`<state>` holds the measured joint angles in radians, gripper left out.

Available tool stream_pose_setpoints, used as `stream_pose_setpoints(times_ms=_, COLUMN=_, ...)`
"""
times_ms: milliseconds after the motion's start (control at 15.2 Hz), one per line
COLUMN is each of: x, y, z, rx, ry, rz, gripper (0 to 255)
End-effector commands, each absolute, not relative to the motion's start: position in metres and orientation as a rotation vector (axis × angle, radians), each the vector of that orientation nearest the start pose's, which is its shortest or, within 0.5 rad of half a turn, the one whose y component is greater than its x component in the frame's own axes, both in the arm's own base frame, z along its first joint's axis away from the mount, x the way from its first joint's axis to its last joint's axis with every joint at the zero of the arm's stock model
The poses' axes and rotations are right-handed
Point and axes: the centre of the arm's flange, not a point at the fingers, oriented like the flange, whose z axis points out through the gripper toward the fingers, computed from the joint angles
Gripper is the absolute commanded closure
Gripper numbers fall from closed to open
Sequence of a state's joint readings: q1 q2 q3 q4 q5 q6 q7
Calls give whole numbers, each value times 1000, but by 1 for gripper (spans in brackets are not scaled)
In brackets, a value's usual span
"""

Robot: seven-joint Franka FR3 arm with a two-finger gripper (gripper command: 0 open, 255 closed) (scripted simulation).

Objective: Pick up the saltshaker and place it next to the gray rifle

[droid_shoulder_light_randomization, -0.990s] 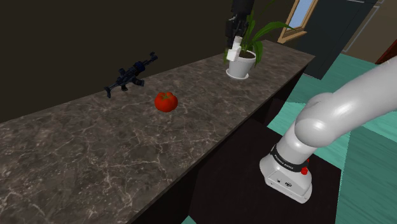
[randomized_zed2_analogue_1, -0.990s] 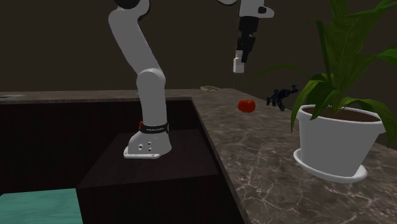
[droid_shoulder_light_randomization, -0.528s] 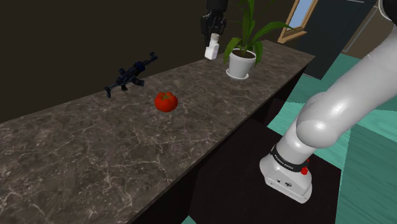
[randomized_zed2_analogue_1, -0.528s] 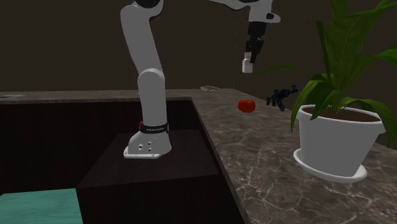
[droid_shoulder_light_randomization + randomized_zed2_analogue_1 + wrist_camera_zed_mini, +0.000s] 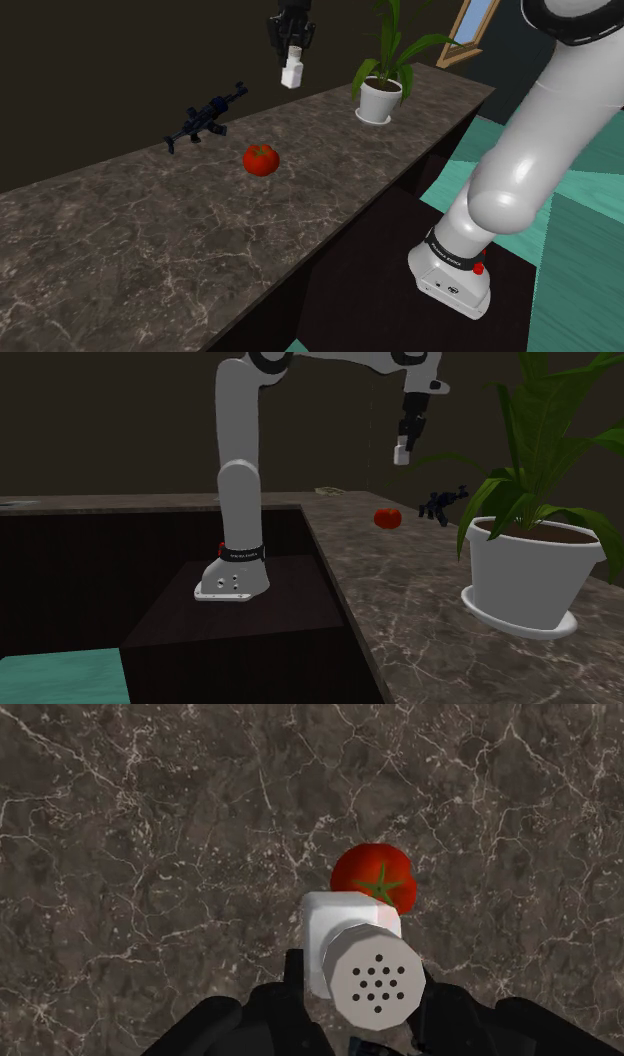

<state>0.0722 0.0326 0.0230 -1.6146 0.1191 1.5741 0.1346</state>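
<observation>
Saltshaker (image 5: 291, 74) is clamped in the gripper (image 5: 292, 54) jaws, high over the counter (image 5: 150, 240) so it probably clears the tomato (image 5: 261, 159); rifle (image 5: 205, 118) sits to the shoulder view's left.

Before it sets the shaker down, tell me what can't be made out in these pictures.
Wrist view: the saltshaker, held in the gripper, covers part of the tomato.
Second exterior view: the rifle is far off, too small for detail.
Shoulder view: the top edge cuts off the arm above the gripper.
</observation>
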Motion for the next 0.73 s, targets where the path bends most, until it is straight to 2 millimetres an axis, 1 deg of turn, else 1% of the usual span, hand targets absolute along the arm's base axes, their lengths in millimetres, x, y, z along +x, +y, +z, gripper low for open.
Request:
stream_pose_setpoints(times_ms=0, x=577, y=83, z=586, rx=-3027, ry=68, rz=131, gripper=255)
stream_pose_setpoints(times_ms=660, x=675, y=172, z=586, rx=-3027, ry=68, rz=131, gripper=255)
